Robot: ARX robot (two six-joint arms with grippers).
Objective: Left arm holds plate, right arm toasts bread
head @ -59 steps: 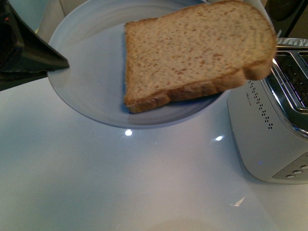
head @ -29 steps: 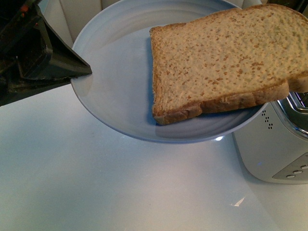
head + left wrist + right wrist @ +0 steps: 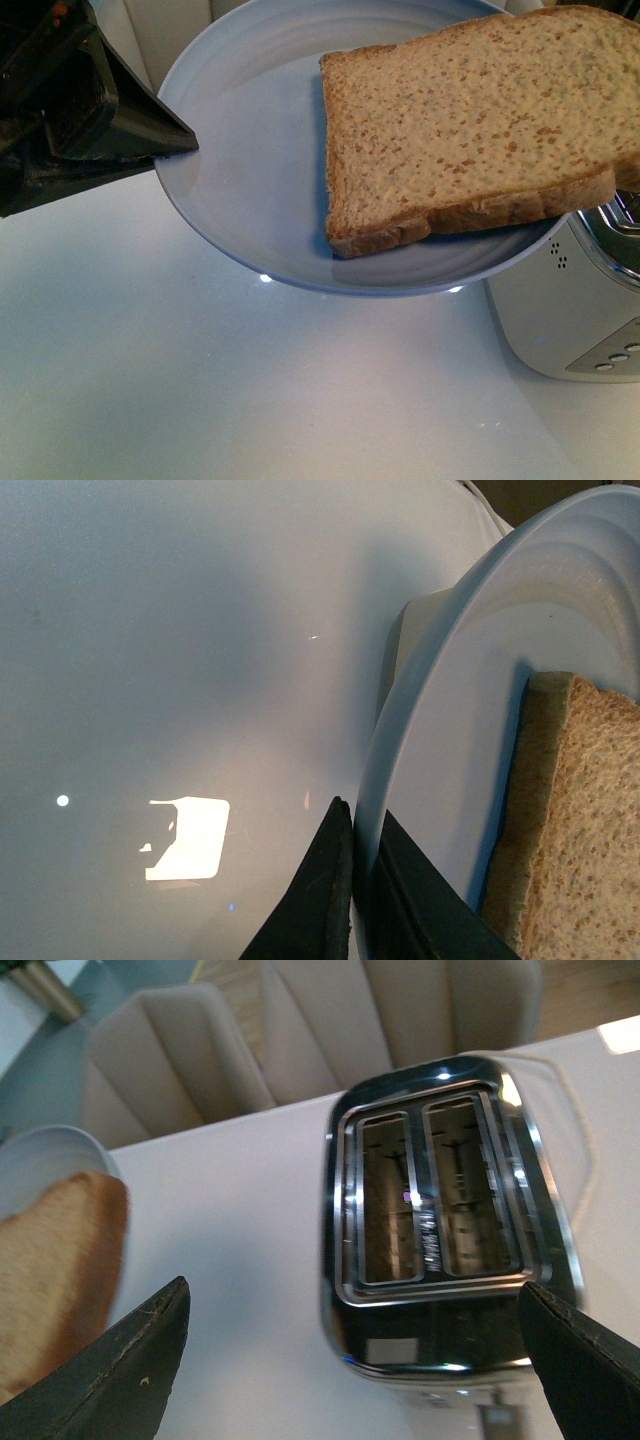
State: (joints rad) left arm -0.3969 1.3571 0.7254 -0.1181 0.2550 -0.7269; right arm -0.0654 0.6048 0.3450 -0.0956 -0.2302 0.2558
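Left tool (image 3: 362, 816) was clamped on the near-left rim of the plate (image 3: 250, 180), one black finger (image 3: 318, 890) under the rim and the other on top, w/ hardly any gap btwn them beyond the rim itself. In the front view its dark wedge w/ a small red-orange mark sat at the plate's left edge. The plate was held up off the table (image 3: 200, 390), tilted, pale blue w/ faint rings. The bread (image 3: 470, 130) lay flat on the plate's right half, crust edge toward the camera; its right end stuck out past the rim, over the top of the toaster (image 3: 560, 310).

Right tool (image 3: 350, 1355) was spread wide, fingers far apart and nothing btwn them. It hung above the toaster, whose two slots showed empty in the right wrist view. The toaster stood on the white table, just right of the plate. Beige padded seat backs (image 3: 300, 1030) stood beyond the table's far edge.
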